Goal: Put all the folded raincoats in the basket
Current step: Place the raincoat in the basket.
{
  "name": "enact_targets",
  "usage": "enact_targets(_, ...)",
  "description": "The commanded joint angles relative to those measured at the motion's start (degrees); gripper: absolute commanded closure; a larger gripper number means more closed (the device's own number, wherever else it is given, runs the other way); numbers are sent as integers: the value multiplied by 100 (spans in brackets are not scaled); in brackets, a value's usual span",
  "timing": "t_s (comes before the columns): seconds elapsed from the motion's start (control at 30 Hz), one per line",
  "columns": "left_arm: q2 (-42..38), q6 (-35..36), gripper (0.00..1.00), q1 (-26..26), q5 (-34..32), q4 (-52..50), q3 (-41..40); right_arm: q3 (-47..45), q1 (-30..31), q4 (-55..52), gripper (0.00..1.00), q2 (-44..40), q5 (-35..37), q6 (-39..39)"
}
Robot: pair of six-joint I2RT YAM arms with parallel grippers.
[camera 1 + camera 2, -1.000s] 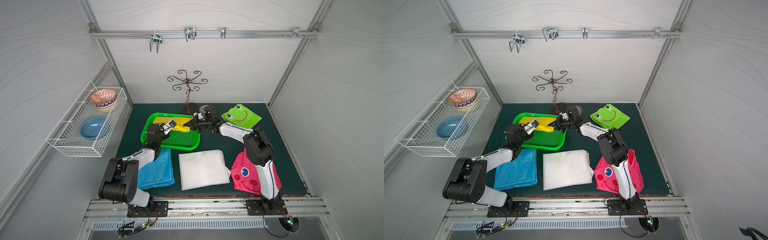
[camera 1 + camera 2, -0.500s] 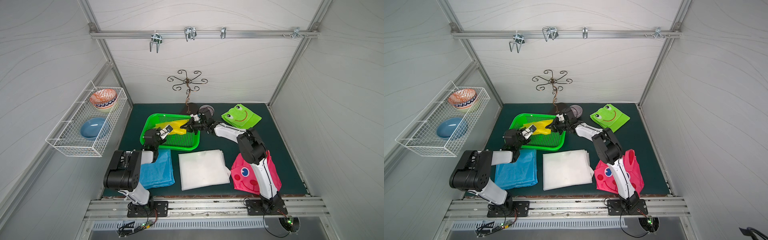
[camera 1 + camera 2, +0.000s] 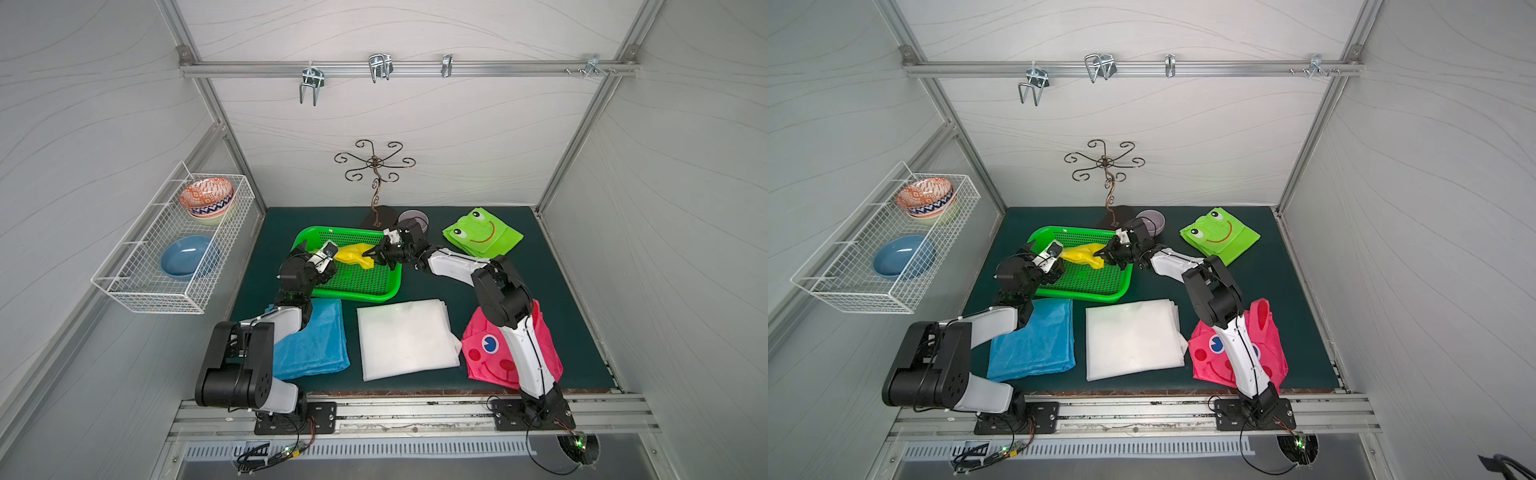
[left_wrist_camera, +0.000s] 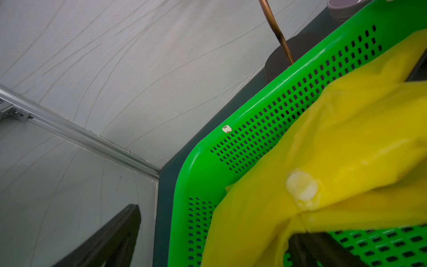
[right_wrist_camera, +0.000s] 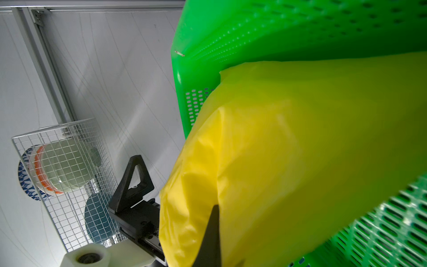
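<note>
The yellow raincoat [image 3: 353, 255] lies bunched inside the green basket [image 3: 353, 296], left of centre in both top views and toward the basket's far side; the right pincer [image 3: 376, 259] is clamped on its right end; the left pincer [image 3: 331, 259] stands at its left end with jaws wide, its dark fingers [image 4: 115, 231] far apart in the left wrist view and the yellow film overlapping one of them. Just behind the basket, at upper centre, stand a curled metal stand [image 3: 375, 183] and a grey cup [image 3: 413, 218], close to the right arm's wrist; a frog-faced green raincoat [image 3: 482, 237] lies at upper right; on the dark surface [image 3: 540, 270] below the basket lie a blue cloth [image 3: 316, 345], a white folded sheet [image 3: 405, 338] and a pink cloth [image 3: 486, 353], the arms passing over the blue and the pink; a wire rack [image 3: 137, 286] at left holds several bowls.
</note>
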Motion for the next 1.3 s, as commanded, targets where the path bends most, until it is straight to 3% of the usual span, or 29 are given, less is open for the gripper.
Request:
enact_targets(0.0,39,-476,0,27,65,1608,-368,-202,-17,20,100,-267,75,-122)
enact_targets(0.07,-87,-556,0,27,269,1462,-380,-318,-12,69,100,-309,99,-137)
enact_targets(0.17,-413,-725,0,27,627,468,-155,-427,-6,106,100,-320,81,-113)
enact_targets(0.3,-446,-1331,1,27,697,677,-104,-550,7,67,100,-423,183,-150)
enact_targets(0.43,-674,-1638,1,27,937,93,203,-530,38,-328,100,-560,314,-329)
enact_targets(0.53,-797,-1857,1,27,1266,-339,410,-689,42,-374,79,-726,422,-300)
enact_targets(0.6,-783,-1983,1,27,1338,-866,663,-824,34,-402,71,-866,483,-261)
enact_targets(0.77,-587,-2415,1,27,1053,-2270,1459,-1000,27,-622,55,-1149,478,-249)
enact_targets(0.93,-282,-3137,0,27,638,-3137,2051,-1058,24,-1230,51,-1555,657,-448)
enact_targets(1.07,-4,-4220,1,27,-414,-3959,2680,-1009,17,-1772,51,-1820,751,-696)
enact_targets(1.13,41,-4258,0,27,-187,-4542,2954,-878,34,-2232,51,-1897,768,-948)
enact_targets(1.27,86,-4588,0,27,11,-4316,2863,-1245,137,-2866,49,-2404,1440,-1536)
